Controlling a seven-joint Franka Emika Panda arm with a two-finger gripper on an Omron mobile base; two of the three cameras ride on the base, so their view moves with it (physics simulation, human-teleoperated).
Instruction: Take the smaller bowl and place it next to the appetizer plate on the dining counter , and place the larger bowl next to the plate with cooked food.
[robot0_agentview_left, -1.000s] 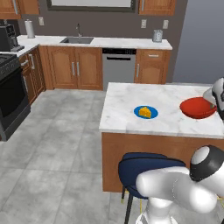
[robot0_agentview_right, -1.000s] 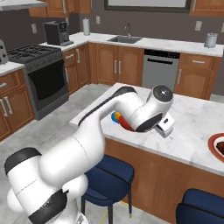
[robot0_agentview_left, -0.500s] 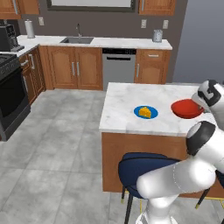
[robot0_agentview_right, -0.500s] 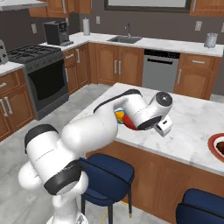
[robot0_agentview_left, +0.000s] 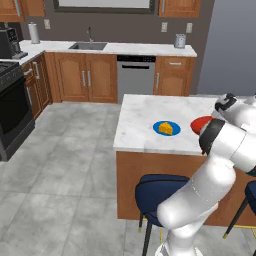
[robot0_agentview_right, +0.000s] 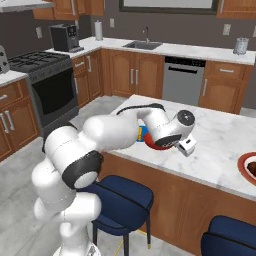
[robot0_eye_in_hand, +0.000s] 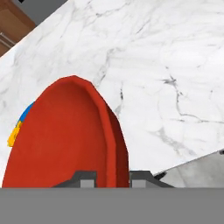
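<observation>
My gripper (robot0_eye_in_hand: 111, 177) is shut on the rim of the smaller bowl (robot0_eye_in_hand: 65, 140), a glossy red bowl held tilted just over the white marble dining counter (robot0_eye_in_hand: 166, 65). In the left base view, the smaller bowl (robot0_agentview_left: 201, 124) hangs just right of the appetizer plate (robot0_agentview_left: 166, 128), a blue plate with a cheese wedge. From the right base view, my hand covers most of the smaller bowl (robot0_agentview_right: 156, 145), and a sliver of the appetizer plate (robot0_agentview_right: 142, 133) shows behind it. The plate with cooked food (robot0_agentview_right: 248, 168) sits at the counter's right end. The larger bowl is out of view.
Navy stools (robot0_agentview_left: 162, 192) (robot0_agentview_right: 122, 197) stand under the counter's near edge. Beyond the island, the far wall holds wooden cabinets, a sink (robot0_agentview_left: 88, 46) and a dishwasher (robot0_agentview_left: 136, 75). A stove (robot0_agentview_right: 47, 80) is on the left.
The arm has carried the red bowl leftward along the counter, closer to the blue plate. The grip stays shut on the rim.
</observation>
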